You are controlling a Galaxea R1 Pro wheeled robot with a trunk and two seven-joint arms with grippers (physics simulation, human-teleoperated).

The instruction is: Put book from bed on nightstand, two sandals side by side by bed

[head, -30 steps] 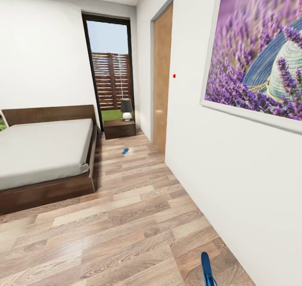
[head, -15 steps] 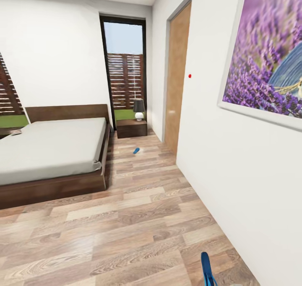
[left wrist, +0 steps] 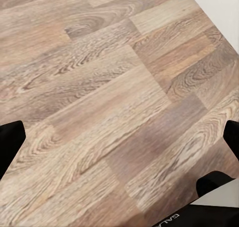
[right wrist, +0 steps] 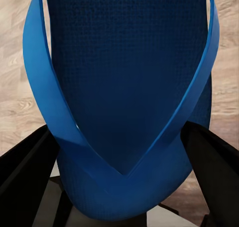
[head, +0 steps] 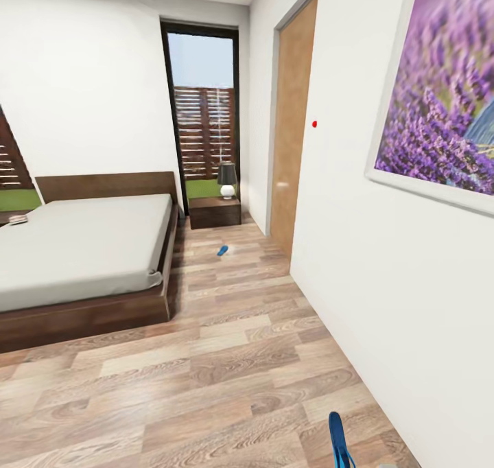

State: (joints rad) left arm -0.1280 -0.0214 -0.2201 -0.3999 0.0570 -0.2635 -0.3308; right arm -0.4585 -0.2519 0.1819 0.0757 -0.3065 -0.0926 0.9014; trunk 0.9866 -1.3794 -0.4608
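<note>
The right gripper (right wrist: 122, 207) grasps one blue sandal (right wrist: 124, 87) between its fingers; the other sandal (head: 222, 250) lies on the far floor (head: 226, 358) right of the bed (head: 82, 248), near the nightstand (head: 215, 212). The left gripper's (left wrist: 119, 157) fingers stand released.

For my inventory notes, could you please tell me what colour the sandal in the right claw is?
Bright blue; the sandal shows best in the right wrist view.

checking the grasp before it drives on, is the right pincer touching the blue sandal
Touching. In the right wrist view the right pincer has a dark finger against each side of the blue sandal, with no gap between them.
</note>
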